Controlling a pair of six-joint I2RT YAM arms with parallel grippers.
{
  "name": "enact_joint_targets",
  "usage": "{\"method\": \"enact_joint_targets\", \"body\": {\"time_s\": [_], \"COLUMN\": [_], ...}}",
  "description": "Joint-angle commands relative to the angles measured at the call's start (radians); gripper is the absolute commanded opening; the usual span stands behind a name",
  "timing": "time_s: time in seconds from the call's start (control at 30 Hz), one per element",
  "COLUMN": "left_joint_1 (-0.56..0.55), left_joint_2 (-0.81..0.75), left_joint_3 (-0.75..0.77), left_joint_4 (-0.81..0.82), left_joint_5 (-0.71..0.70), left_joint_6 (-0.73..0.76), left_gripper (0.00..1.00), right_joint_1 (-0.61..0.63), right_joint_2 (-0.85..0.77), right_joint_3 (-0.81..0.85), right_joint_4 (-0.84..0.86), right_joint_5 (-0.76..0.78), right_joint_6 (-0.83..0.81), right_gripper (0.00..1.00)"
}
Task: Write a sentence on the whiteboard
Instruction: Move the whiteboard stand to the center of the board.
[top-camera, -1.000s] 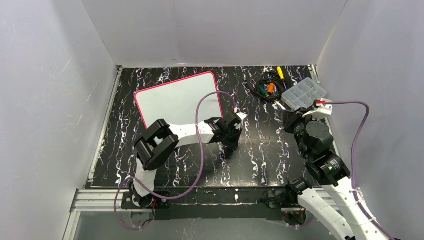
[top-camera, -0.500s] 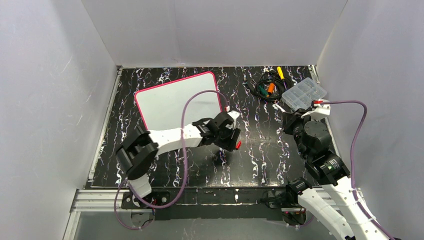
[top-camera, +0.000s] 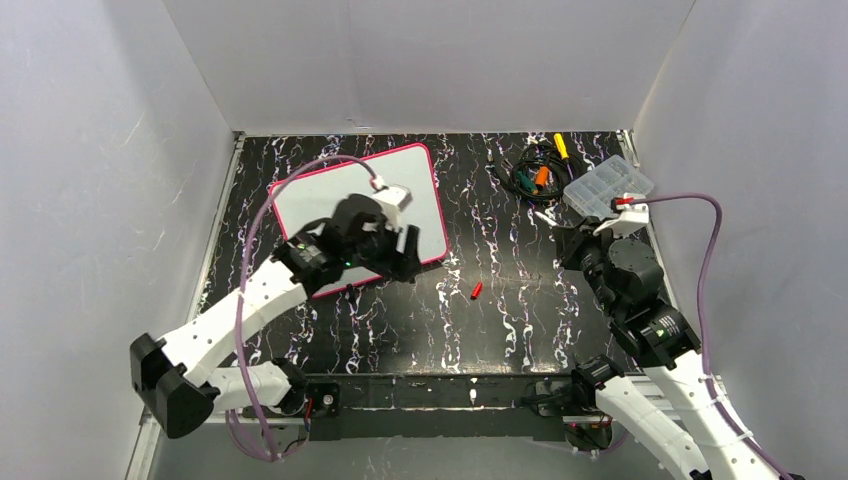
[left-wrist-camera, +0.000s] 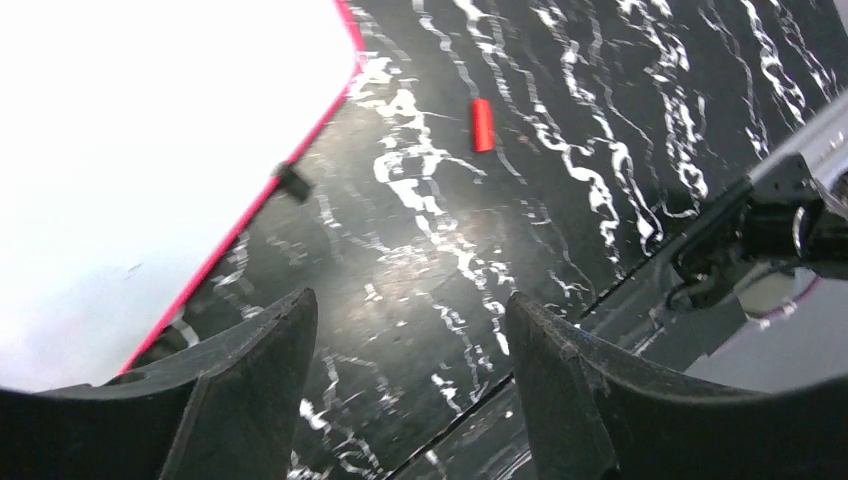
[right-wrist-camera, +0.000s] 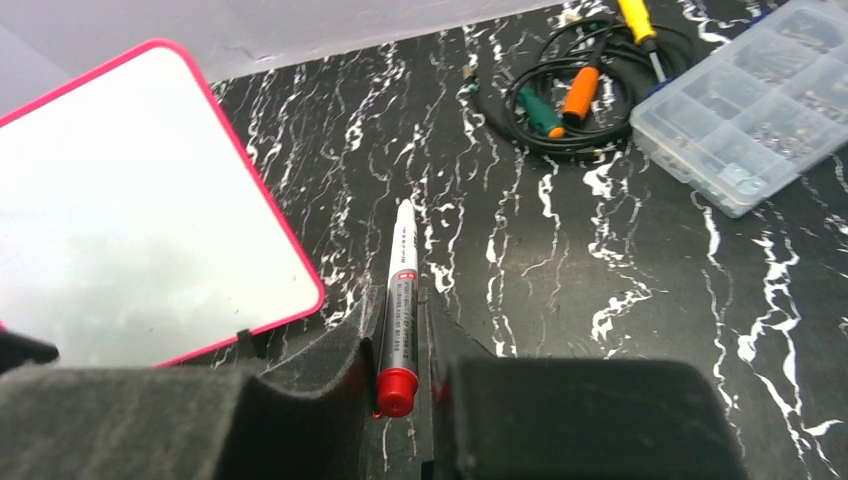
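the left claw (left-wrist-camera: 408, 320) is swinging back over the whiteboard's (top-camera: 330, 195) near corner, open and empty, its red cap (top-camera: 476, 291) lying dropped on the tabletop (top-camera: 520, 320). the right claw (right-wrist-camera: 400, 350) is gripping the uncapped marker (right-wrist-camera: 400, 270); the whiteboard is sitting blank at back left, so writing looks ready to begin.

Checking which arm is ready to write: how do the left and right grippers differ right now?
The left gripper has its fingers spread and empty; the right gripper is shut on a marker. The left gripper hangs over the whiteboard's near edge; the right gripper sits off to the board's right, above the marbled table. Both have black fingers.
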Motion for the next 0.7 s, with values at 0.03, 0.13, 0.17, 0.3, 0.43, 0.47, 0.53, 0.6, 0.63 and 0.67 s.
{"method": "enact_joint_targets", "body": {"time_s": [0.03, 0.13, 0.17, 0.3, 0.43, 0.47, 0.53, 0.6, 0.63, 0.67], "left_joint_1": [0.200, 0.336, 0.381, 0.465, 0.466, 0.465, 0.465, 0.463, 0.462, 0.461], "left_joint_2": [-0.110, -0.131, -0.135, -0.140, -0.176, -0.195, -0.229, -0.249, -0.255, -0.262], "left_joint_3": [0.085, 0.116, 0.117, 0.081, -0.059, -0.105, -0.197, -0.274, -0.305, -0.334], "left_joint_4": [-0.206, -0.246, -0.248, -0.264, -0.247, -0.222, -0.165, -0.121, -0.100, -0.080], "left_joint_5": [0.120, 0.228, 0.265, 0.276, 0.142, 0.112, 0.060, 0.003, -0.026, -0.042], "left_joint_6": [0.076, 0.107, 0.110, 0.070, -0.022, -0.061, -0.109, -0.145, -0.162, -0.180], "left_gripper": [0.69, 0.69, 0.69, 0.69, 0.64, 0.62, 0.58, 0.54, 0.54, 0.54], "right_joint_1": [-0.001, -0.001, -0.001, -0.001, -0.001, -0.001, -0.001, -0.001, -0.001, -0.001], "right_joint_2": [0.038, 0.057, 0.065, 0.096, 0.111, 0.114, 0.123, 0.130, 0.132, 0.132], "right_joint_3": [0.061, 0.064, 0.061, 0.042, 0.021, 0.017, 0.009, 0.007, 0.007, 0.007], "right_joint_4": [0.060, 0.073, 0.086, 0.131, 0.176, 0.184, 0.199, 0.203, 0.202, 0.202], "right_joint_5": [-0.129, -0.193, -0.215, -0.271, -0.287, -0.289, -0.293, -0.299, -0.301, -0.302], "right_joint_6": [-0.041, -0.042, -0.037, -0.003, 0.022, 0.026, 0.031, 0.033, 0.032, 0.032], "right_gripper": [0.01, 0.01, 0.01, 0.01, 0.01, 0.01, 0.01, 0.01, 0.01, 0.01]}}
